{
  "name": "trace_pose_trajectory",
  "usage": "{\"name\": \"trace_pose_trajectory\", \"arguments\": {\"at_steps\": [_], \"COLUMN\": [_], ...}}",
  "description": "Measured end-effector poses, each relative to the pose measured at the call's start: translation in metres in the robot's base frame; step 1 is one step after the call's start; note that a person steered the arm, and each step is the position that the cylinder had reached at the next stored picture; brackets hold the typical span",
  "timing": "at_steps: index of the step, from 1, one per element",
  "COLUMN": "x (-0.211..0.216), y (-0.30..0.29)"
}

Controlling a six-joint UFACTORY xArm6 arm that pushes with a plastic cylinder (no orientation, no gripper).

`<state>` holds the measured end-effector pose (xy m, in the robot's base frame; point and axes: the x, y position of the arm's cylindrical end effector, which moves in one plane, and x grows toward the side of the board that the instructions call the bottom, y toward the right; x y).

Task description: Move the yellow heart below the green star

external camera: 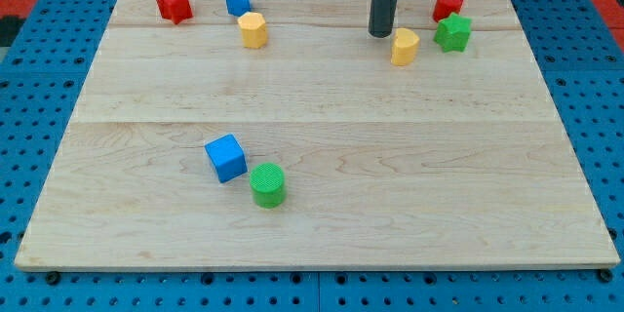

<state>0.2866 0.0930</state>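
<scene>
The yellow heart (405, 46) lies near the view's top right on the wooden board, just left of the green star (453, 33) and slightly lower than it. A small gap separates them. My tip (381, 34) stands just to the upper left of the yellow heart, very close to it; whether it touches cannot be told.
A red cylinder (448, 4) sits just above the green star. A yellow hexagon block (253, 30), a blue block (237, 0) and a red star-like block (174, 4) lie at top left. A blue cube (226, 157) and green cylinder (267, 184) lie at lower left. Board edge (312, 269) bounds the bottom.
</scene>
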Motion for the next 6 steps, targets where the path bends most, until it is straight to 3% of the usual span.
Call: {"name": "trace_pose_trajectory", "arguments": {"at_steps": [2, 6], "x": [0.022, 0.073], "y": [0.020, -0.005]}}
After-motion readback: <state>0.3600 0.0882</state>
